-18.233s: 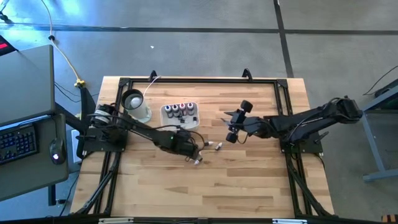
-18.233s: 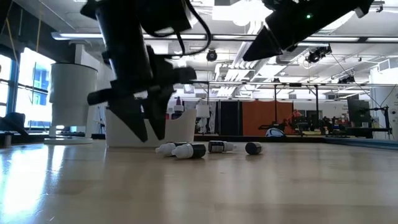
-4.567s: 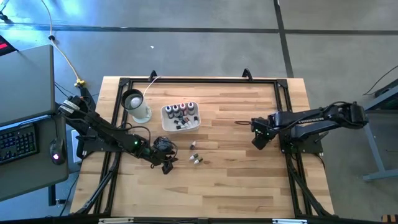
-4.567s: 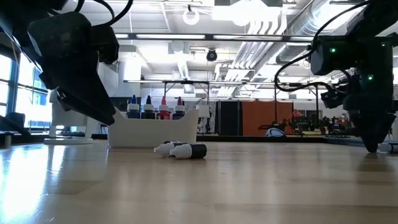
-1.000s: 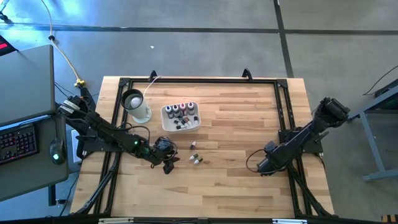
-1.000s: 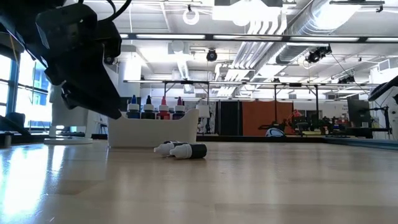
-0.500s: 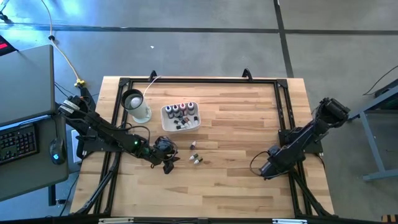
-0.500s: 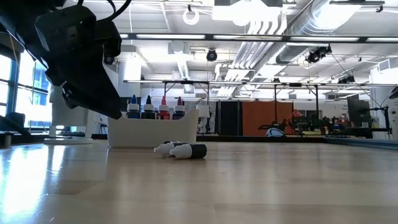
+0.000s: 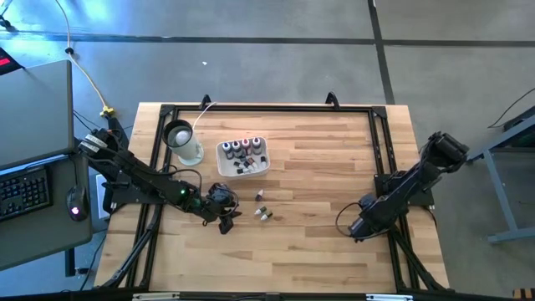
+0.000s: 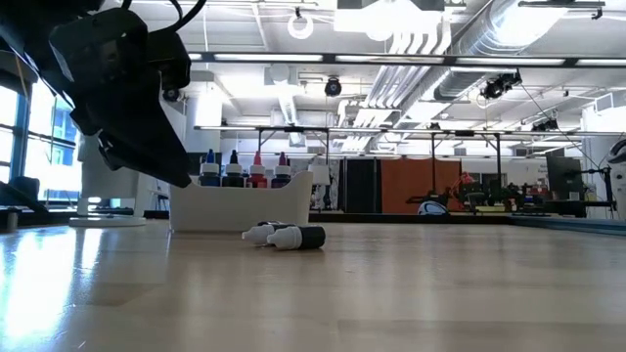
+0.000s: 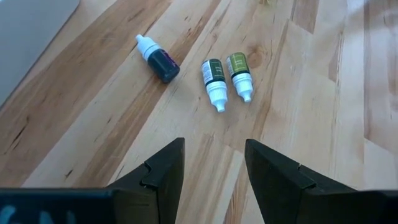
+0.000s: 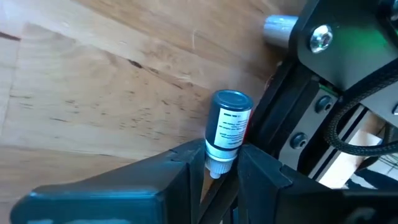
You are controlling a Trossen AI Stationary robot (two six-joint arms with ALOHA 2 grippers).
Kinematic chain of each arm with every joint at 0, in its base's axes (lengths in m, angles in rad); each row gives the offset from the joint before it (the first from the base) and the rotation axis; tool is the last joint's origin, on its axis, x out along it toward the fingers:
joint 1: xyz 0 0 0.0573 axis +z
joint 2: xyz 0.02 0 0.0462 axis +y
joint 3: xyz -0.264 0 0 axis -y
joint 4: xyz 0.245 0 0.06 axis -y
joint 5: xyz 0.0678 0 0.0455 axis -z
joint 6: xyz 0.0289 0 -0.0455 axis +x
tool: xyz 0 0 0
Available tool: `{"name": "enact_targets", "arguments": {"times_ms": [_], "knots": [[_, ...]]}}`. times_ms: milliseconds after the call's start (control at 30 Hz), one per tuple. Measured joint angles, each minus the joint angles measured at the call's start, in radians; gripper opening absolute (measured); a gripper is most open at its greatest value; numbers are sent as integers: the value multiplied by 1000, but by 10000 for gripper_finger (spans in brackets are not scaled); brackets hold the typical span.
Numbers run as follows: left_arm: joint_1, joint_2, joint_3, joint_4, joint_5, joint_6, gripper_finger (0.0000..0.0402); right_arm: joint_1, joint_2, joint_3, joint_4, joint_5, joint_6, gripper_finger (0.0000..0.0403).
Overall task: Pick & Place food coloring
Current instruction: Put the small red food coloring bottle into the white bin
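Note:
My right gripper [image 9: 358, 227] hangs by the table's right edge, shut on one small food coloring bottle [image 12: 229, 127] with a dark body and a white label. My left gripper [image 9: 225, 221] is open, low over the table left of centre. Three loose bottles lie on their sides ahead of it: a purple one [image 11: 158, 59] and two green ones [image 11: 213, 78] [image 11: 238, 73], all white-capped. Several more bottles [image 9: 242, 149] stand upright in the white square tray [image 9: 224, 167]. My right gripper pinches the bottle at its white cap end [image 12: 216, 163] between the two fingers [image 12: 186, 158]. The body sticks out past the fingertips, in line with them, with its round base [image 12: 232, 98] pointing away. The bottle is off the wood, beside the dark frame rail.
A white cup with a dark round top [image 9: 181, 139] stands left of the tray. A black frame rail [image 9: 386, 159] runs along the table's right side, close to my right gripper. Bare wood [image 9: 318, 176] lies between the two arms.
My right gripper, still holding the bottle, has moved a long way down and across to the table's right edge and has slipped out of the low view. The left arm has moved a little and turned, and the loose bottles have kept still.

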Motion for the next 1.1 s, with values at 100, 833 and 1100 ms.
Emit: {"name": "enact_targets", "arguments": {"times_ms": [100,833,1100], "knots": [[0,0,0,0,6,0,168,1,7,13,-2,1,-5,85],[0,0,0,2,35,0,168,-127,12,236,382,691,-554,67],[0,0,0,9,28,1,168,-460,12,234,1049,840,-1413,64]]}}
